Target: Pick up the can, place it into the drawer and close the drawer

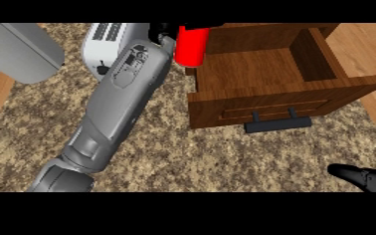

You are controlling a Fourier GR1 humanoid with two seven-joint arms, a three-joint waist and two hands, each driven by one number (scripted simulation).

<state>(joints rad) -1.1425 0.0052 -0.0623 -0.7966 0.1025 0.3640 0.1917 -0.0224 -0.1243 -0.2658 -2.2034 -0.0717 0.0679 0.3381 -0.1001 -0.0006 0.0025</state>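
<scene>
At upper centre of the frame, the left robot hand (163,31) is curled around the red can (191,47), judged rigid, light and slick-sided, best gripped mid-body, beside the open drawer (257,69).

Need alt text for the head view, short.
The robot's left hand holds a red can at the left edge of an open wooden drawer. A white toaster sits behind the arm; the right hand rests at lower right.
</scene>
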